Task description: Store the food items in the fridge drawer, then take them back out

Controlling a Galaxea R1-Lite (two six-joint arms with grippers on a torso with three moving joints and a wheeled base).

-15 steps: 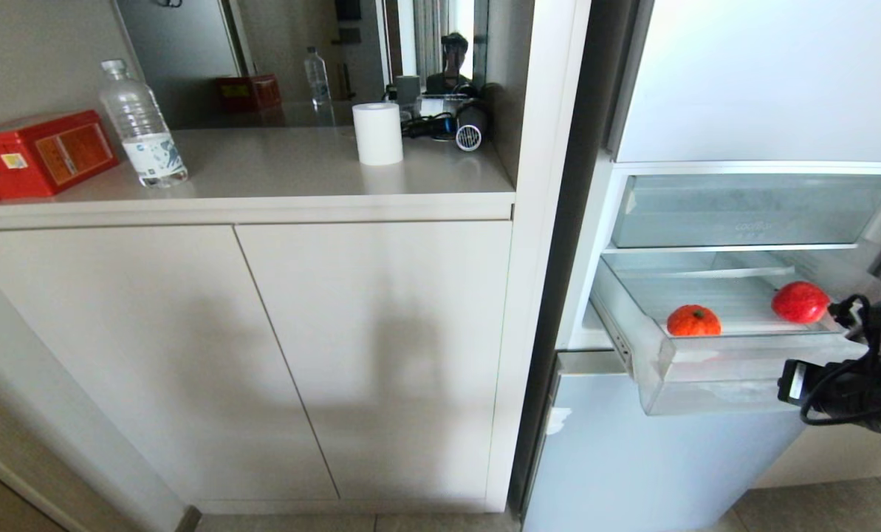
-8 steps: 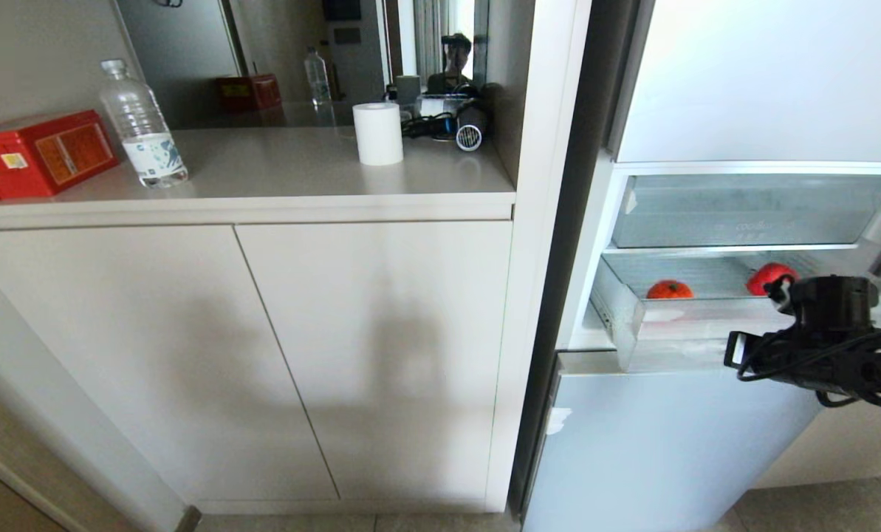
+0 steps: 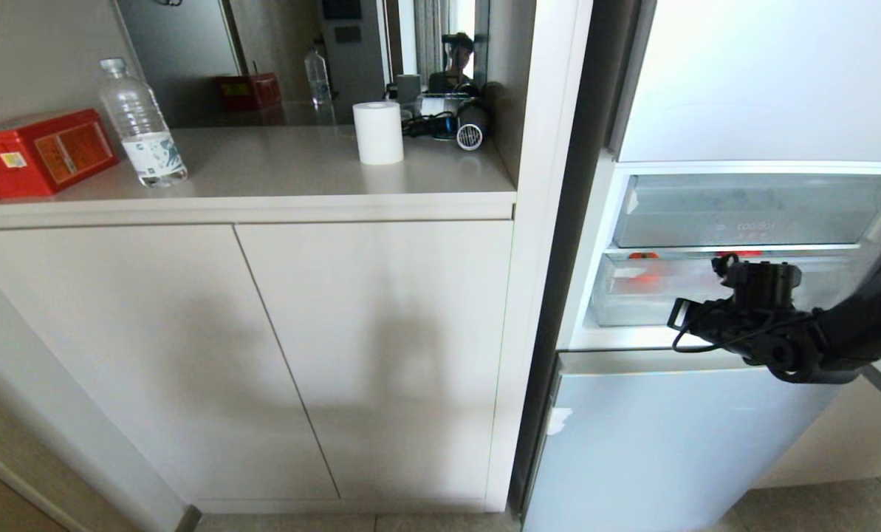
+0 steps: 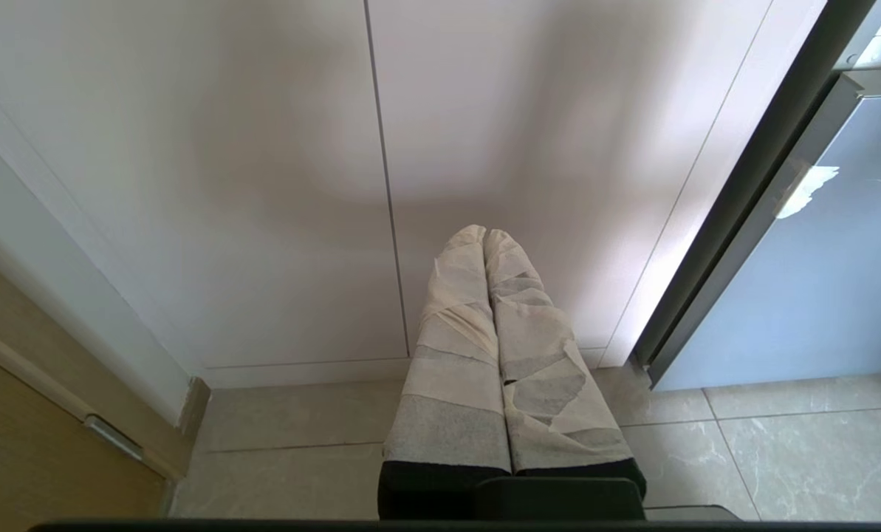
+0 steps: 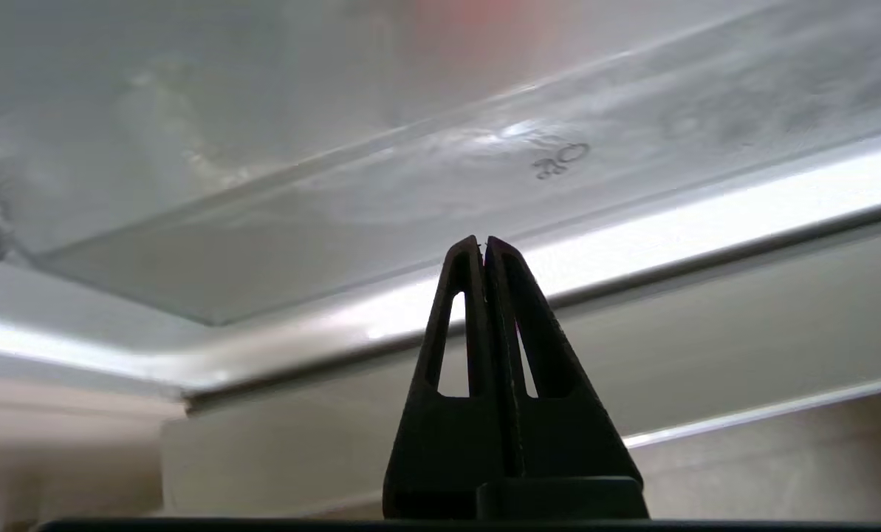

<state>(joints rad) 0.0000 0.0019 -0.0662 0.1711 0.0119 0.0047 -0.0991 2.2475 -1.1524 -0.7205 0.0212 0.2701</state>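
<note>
The fridge drawer (image 3: 654, 299) sits pushed back into the fridge, its frosted front nearly flush with the frame. Through that front the food items show only dimly: an orange fruit (image 3: 641, 268) on the left and a sliver of a red one (image 3: 743, 254) further right. My right gripper (image 3: 739, 292) is shut, empty, and stands right at the drawer front. In the right wrist view its tips (image 5: 484, 240) meet just before the drawer's clear lip (image 5: 410, 177). My left gripper (image 4: 484, 233), wrapped in pale tape, is shut and hangs low in front of the cabinet doors.
A shorter clear bin with lettering (image 3: 750, 210) sits above the drawer, and the blue-grey lower fridge door (image 3: 669, 443) is below. Left of the fridge stands a white cabinet (image 3: 300, 332); on it are a red box (image 3: 38, 151), a water bottle (image 3: 141, 125) and a paper roll (image 3: 378, 133).
The drawer has slid from pulled out to pushed in, carrying both fruits back inside. My shut right gripper has moved up and towards the fridge with the drawer front.
</note>
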